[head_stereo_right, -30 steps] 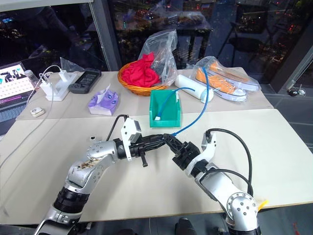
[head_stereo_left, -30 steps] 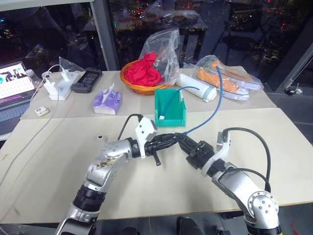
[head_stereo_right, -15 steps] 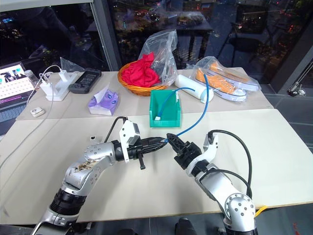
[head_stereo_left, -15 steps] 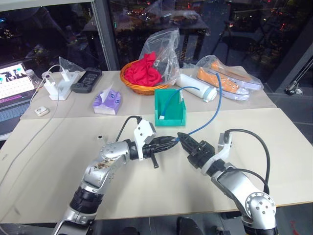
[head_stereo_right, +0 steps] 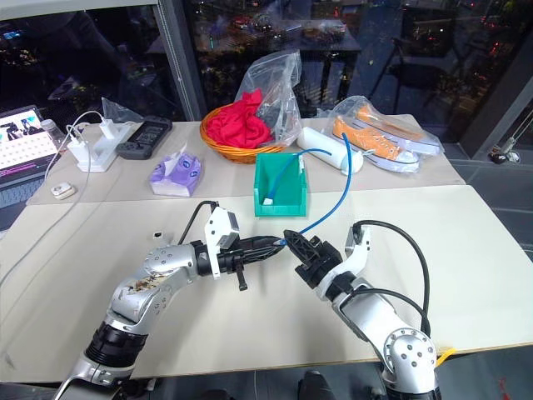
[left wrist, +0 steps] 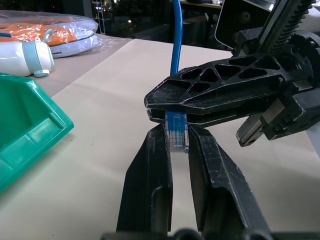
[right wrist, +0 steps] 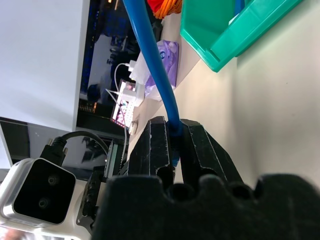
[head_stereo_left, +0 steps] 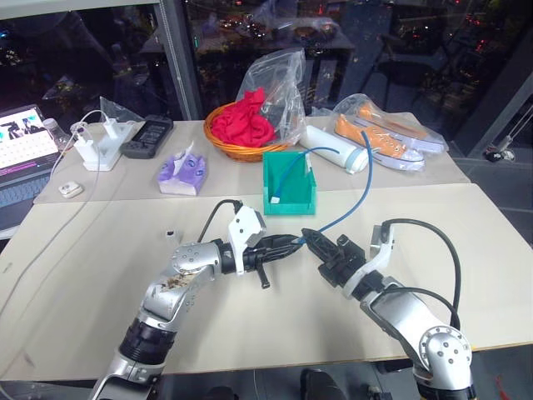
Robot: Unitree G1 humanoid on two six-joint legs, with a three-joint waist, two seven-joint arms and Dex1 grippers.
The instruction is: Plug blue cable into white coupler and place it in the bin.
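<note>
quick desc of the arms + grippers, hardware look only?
Both arms are silver-grey metal with black ribbed joint collars; the left forearm looks scuffed. A white camera block with a looping black cable sits on each wrist. The left gripper and right gripper each have two black fingers with triangular lattice cutouts.

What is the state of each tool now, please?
Left tool: closed on the clear plug end of the blue cable.
Right tool: closed on the blue cable, just behind that plug.

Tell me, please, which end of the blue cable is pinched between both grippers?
The near plug end; the blue cable's other end sticks up free in the air.
</note>
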